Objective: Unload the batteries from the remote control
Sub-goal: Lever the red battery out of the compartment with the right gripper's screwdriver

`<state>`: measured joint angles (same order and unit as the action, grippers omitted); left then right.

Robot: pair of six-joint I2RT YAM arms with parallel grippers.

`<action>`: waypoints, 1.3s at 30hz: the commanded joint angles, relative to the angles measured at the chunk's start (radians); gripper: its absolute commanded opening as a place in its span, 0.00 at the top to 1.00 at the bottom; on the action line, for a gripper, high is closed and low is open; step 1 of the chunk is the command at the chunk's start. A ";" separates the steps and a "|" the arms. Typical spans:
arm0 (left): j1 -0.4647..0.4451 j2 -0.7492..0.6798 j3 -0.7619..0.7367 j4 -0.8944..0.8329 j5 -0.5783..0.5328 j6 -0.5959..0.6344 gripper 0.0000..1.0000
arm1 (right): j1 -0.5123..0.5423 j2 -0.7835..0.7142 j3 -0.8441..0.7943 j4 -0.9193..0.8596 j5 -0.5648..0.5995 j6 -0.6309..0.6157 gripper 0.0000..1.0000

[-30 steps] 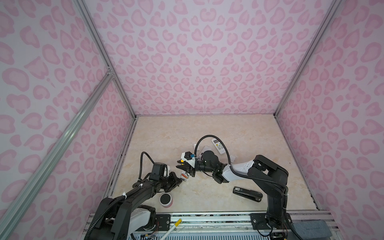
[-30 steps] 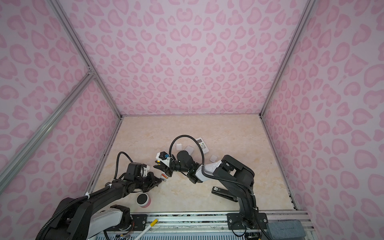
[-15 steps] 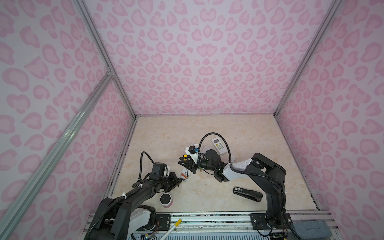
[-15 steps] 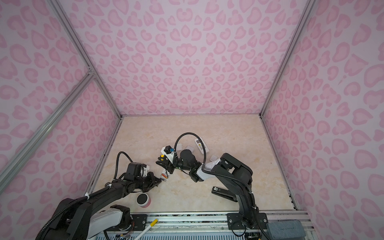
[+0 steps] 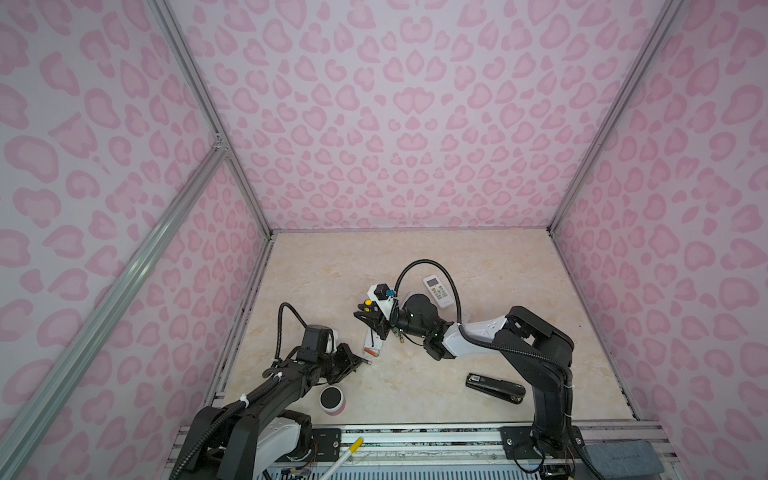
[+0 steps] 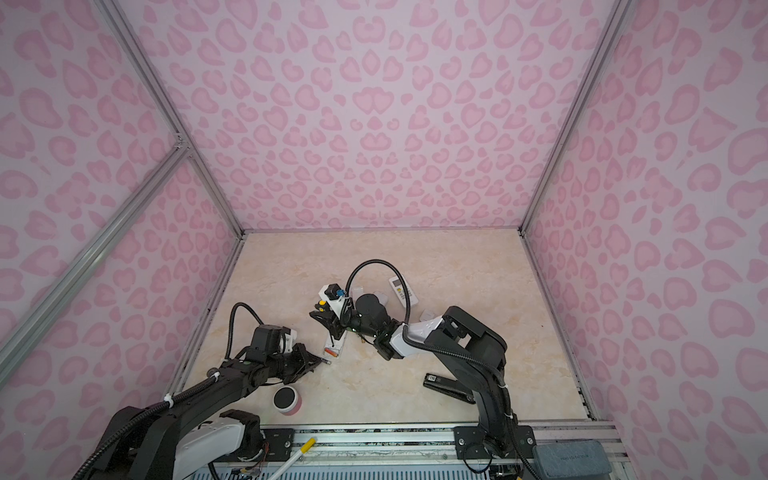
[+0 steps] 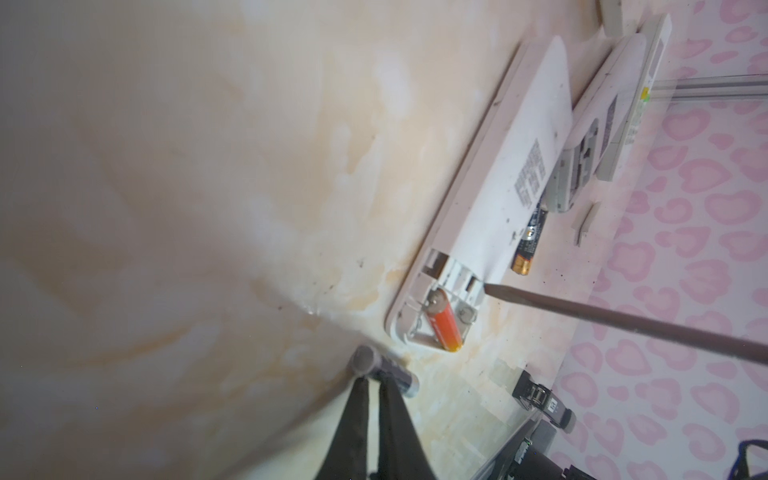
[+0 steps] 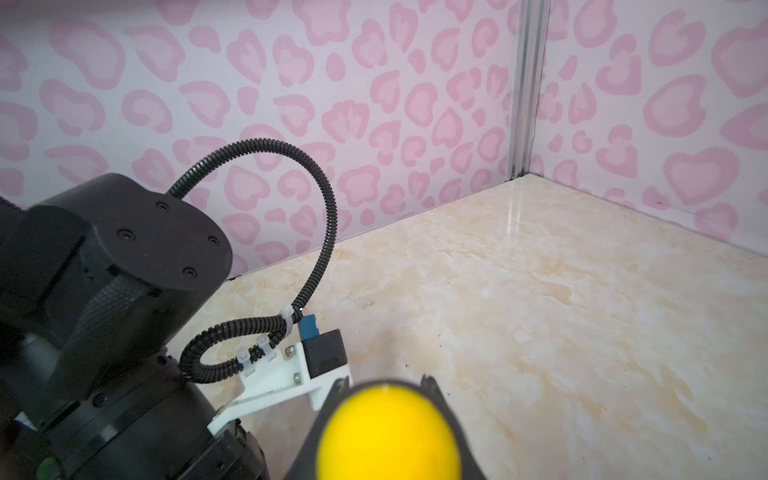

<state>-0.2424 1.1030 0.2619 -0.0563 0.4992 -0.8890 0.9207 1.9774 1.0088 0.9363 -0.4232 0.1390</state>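
Note:
The white remote control (image 7: 498, 199) (image 5: 372, 341) lies back up with its battery bay uncovered. An orange battery (image 7: 446, 325) sits in one slot; the slot beside it is empty. A black and gold battery (image 7: 528, 246) lies on the table against the remote's side. My left gripper (image 7: 376, 380) (image 5: 360, 362) (image 6: 319, 362) is shut on a small dark battery (image 7: 384, 370), just off the remote's open end. My right gripper (image 8: 386, 380) (image 5: 368, 318) (image 6: 326, 320) is shut on the yellow-ended screwdriver (image 8: 386, 432); its blade tip (image 7: 488, 287) is at the bay's edge.
A second white remote (image 5: 437, 291) lies behind the right arm, with loose covers beside it. A black stapler-like object (image 5: 494, 386) lies front right. A pink cup (image 5: 332, 400) stands by the left arm. Pink walls close in three sides.
The right gripper has drawn up and back a little with the screwdriver. The left gripper stays shut on its battery and has hardly moved.

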 commanded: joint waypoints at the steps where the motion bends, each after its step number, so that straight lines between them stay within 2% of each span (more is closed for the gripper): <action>1: 0.001 -0.003 -0.010 -0.004 -0.007 -0.002 0.88 | 0.001 0.023 0.008 0.011 -0.007 0.009 1.00; 10: 0.000 -0.021 -0.041 0.007 -0.001 -0.016 0.87 | 0.014 0.025 -0.027 0.055 -0.016 0.031 1.00; 21: 0.000 -0.047 -0.047 -0.003 -0.007 -0.019 0.87 | 0.024 -0.058 -0.059 0.077 0.103 0.014 1.00; 36: -0.009 -0.065 -0.063 0.008 0.006 -0.036 0.87 | 0.040 0.024 -0.061 0.105 0.062 0.007 1.00; 39: -0.029 -0.069 -0.066 0.018 0.004 -0.050 0.86 | 0.037 0.029 -0.061 0.126 0.049 0.041 1.00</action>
<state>-0.2611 1.0378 0.2024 -0.0383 0.5011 -0.9245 0.9600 1.9953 0.9463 1.0267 -0.3595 0.1574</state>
